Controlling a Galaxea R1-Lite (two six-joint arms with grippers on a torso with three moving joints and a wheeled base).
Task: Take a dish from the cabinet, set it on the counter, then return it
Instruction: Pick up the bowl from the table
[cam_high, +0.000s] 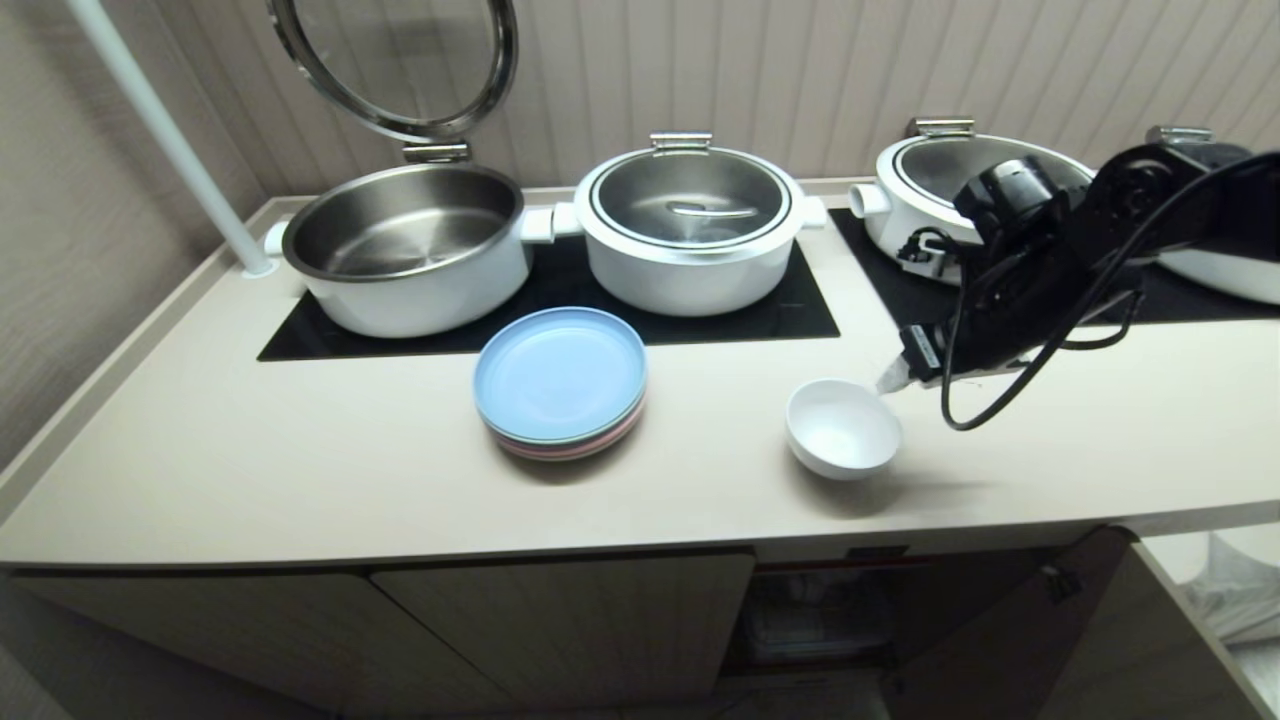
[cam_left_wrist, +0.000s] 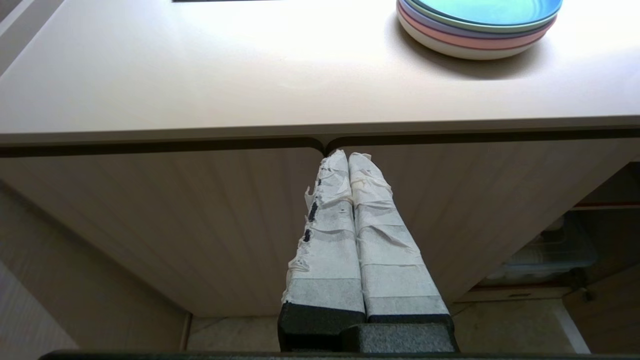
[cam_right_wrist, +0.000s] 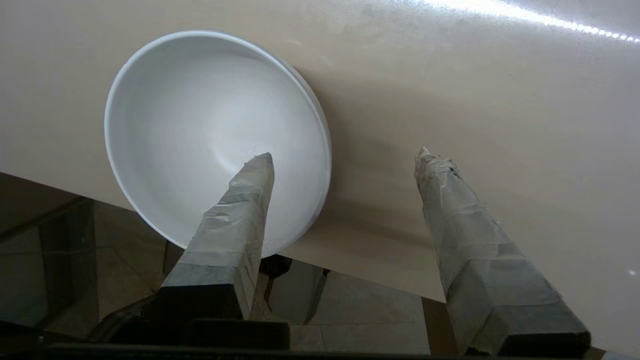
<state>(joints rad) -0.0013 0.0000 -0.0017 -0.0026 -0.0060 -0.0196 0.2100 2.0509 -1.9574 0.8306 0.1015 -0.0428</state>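
Observation:
The dish, a small glossy white bowl, stands upright on the cream counter near its front edge. My right gripper hovers at the bowl's right rim and is open. In the right wrist view one taped finger lies over the inside of the dish, while the other finger is outside it over the bare counter. Nothing is gripped. Under the counter, the cabinet has one door swung open. My left gripper is shut and parked in front of the closed ribbed doors.
A stack of blue and pink plates sits left of the dish. Four white pots stand on black hob panels at the back. A white pole rises at the back left.

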